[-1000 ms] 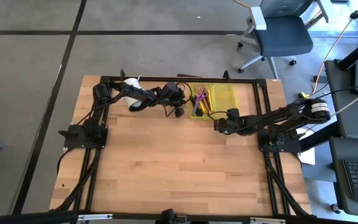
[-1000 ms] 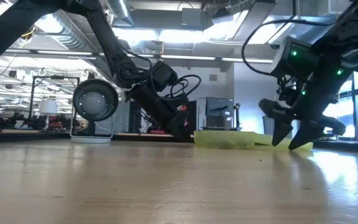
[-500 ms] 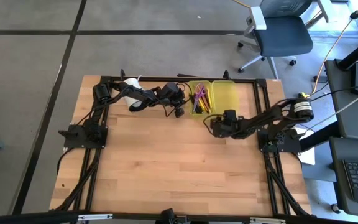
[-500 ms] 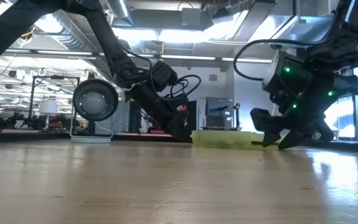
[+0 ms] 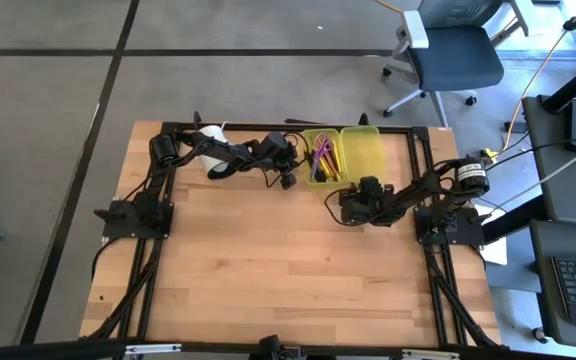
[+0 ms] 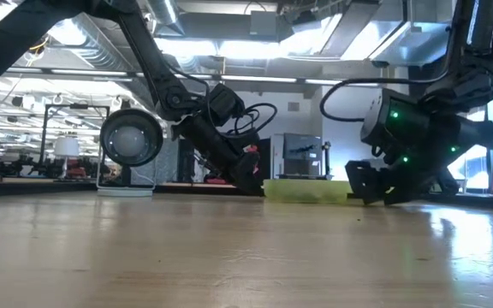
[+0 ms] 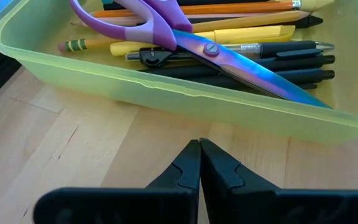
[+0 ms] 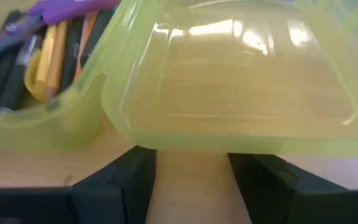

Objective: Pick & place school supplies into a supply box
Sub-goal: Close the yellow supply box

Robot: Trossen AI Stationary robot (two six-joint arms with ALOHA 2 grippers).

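The worktop is mostly bare wood, with all the action up at its twelve-to-one o'clock edge. There sits the supply box, lying open with its two shallow yellow-green halves side by side. A second ago it sat a touch further in; now it sits closer to the far rail.

The right arm reaches in from three o'clock, still low. The right claw has come up to the near wall of the empty half, fingers partly open and holding nothing.

The left claw waits pinched shut and empty, just beside the filled half at its nine o'clock side.

In that half lie the pencils and pens with the purple-handled scissors across them. So I'd say the loading looks done, and the right arm is lining up to tip the empty half over as a lid.
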